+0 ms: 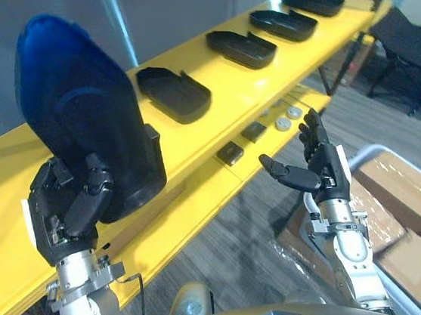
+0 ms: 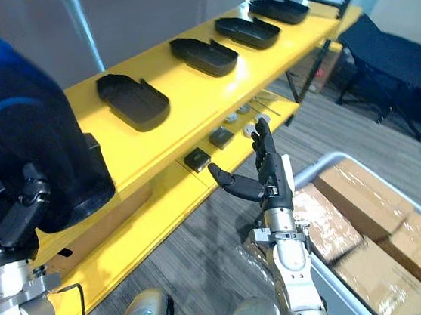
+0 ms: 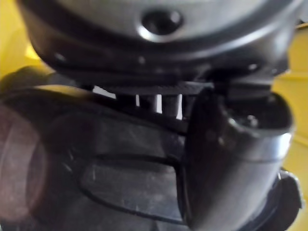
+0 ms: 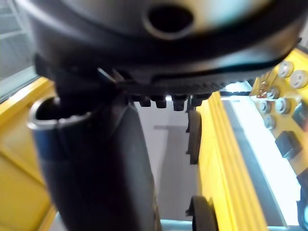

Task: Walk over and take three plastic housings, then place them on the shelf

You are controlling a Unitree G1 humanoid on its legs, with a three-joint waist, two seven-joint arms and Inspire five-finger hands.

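Here, four black housings (image 1: 173,93) line the upper yellow shelf (image 1: 0,181) above grey floor (image 1: 236,246).

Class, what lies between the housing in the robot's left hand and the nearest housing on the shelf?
Only bare yellow shelf separates the held housing from the nearest shelved housing, in the right eye view.

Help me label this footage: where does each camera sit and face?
Left eye view: on the head, looking down at the yellow shelf; left hand gripping a housing, right hand open.
Right eye view: beside it, sharing that whole scene.
Left wrist view: along the left hand, onto the housing.
Right wrist view: along the right hand, toward the shelf.
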